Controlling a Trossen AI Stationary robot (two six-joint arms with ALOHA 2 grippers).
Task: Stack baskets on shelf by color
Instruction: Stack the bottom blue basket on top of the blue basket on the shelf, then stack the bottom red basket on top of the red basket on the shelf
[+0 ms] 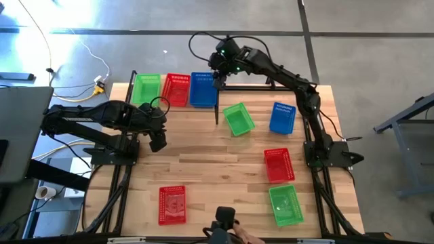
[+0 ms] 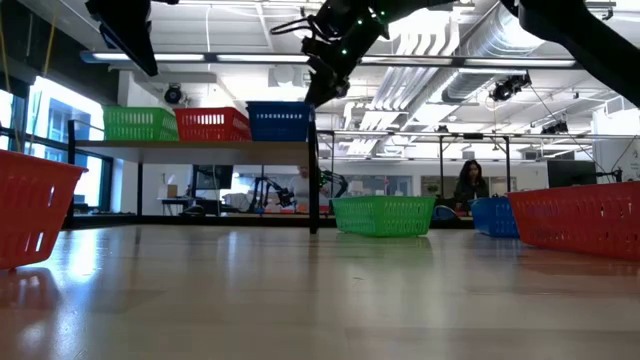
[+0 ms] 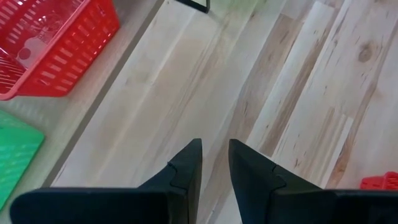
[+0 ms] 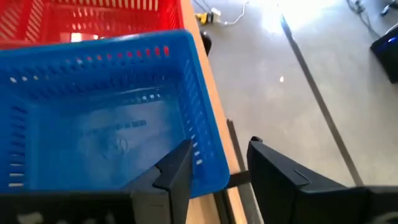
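shelf (image 1: pixel 178 106) at far edge of table (image 1: pixel 217 163), carrying three baskets side by side: green basket (image 1: pixel 146 88), red basket (image 1: pixel 176 89), blue basket (image 1: pixel 202 89). right gripper (image 1: pixel 218 80) at blue basket's outer end, fingers apart, one finger (image 4: pixel 177 168) inside basket, other outside wall, nothing clamped. left gripper (image 1: pixel 157 139) hovering over bare table near shelf front, fingers narrowly parted, empty. loose on table: green basket beside shelf post (image 1: pixel 238 118), blue one (image 1: pixel 283 117), red one (image 1: pixel 279 165), green one (image 1: pixel 285 205), red one near front (image 1: pixel 172 204).
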